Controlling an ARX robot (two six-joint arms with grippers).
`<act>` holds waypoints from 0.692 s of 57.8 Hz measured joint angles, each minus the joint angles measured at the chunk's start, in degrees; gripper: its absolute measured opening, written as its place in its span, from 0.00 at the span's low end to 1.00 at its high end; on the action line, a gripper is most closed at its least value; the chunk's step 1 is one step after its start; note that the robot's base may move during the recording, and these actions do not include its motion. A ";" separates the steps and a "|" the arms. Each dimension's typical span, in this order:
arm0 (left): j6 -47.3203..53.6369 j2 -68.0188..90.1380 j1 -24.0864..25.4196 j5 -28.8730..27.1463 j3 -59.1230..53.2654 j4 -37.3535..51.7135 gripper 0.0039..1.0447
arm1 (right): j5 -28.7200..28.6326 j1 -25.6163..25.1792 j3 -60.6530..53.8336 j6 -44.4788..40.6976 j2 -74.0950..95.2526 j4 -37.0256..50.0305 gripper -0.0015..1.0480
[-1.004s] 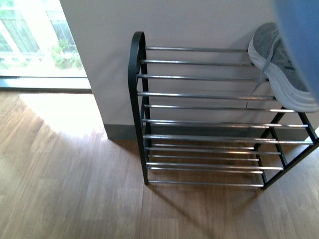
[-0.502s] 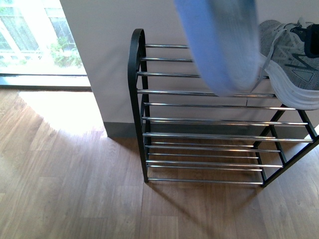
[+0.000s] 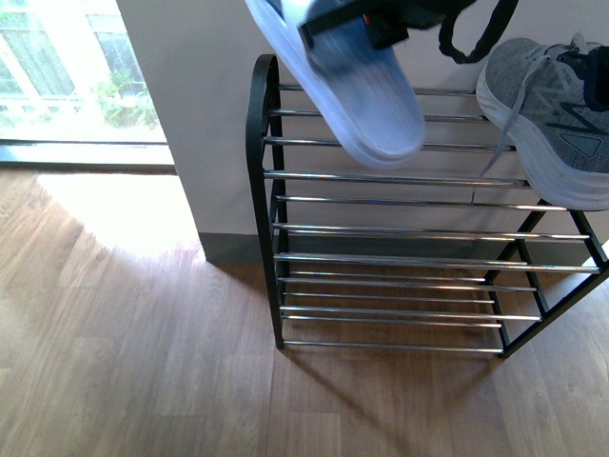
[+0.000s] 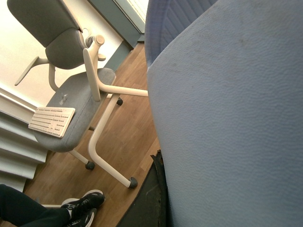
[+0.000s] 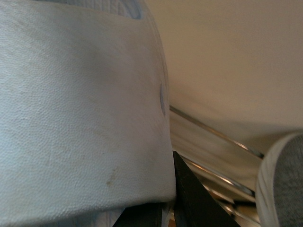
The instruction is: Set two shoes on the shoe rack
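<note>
The shoe rack (image 3: 381,259), a black frame with chrome bars, stands against the wall. One grey sneaker (image 3: 552,114) with a white sole lies on the right end of its top tier and also shows in the right wrist view (image 5: 284,184). A pale blue slide (image 3: 366,90) hangs tilted above the left half of the top tier, with my right gripper (image 3: 352,24) shut on it. In the right wrist view that slide (image 5: 80,109) fills the frame at the gripper (image 5: 165,208). My left gripper (image 4: 161,189) is shut on another pale blue slide (image 4: 227,123), which hides most of its view.
A white wall stands behind the rack, a window (image 3: 57,76) is at the far left, and wood floor (image 3: 133,343) lies in front. The left wrist view shows a grey chair (image 4: 78,109) carrying a keyboard (image 4: 51,121), and a person's black shoes (image 4: 83,208).
The blue slide swept from the right edge of the front view leftward across the rack top, uncovering the grey sneaker. The right gripper holding it has come into view.
</note>
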 joint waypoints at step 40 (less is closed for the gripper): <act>0.00 0.00 0.00 0.02 0.00 0.00 0.02 | 19.50 -10.99 25.03 5.18 19.10 -28.11 0.02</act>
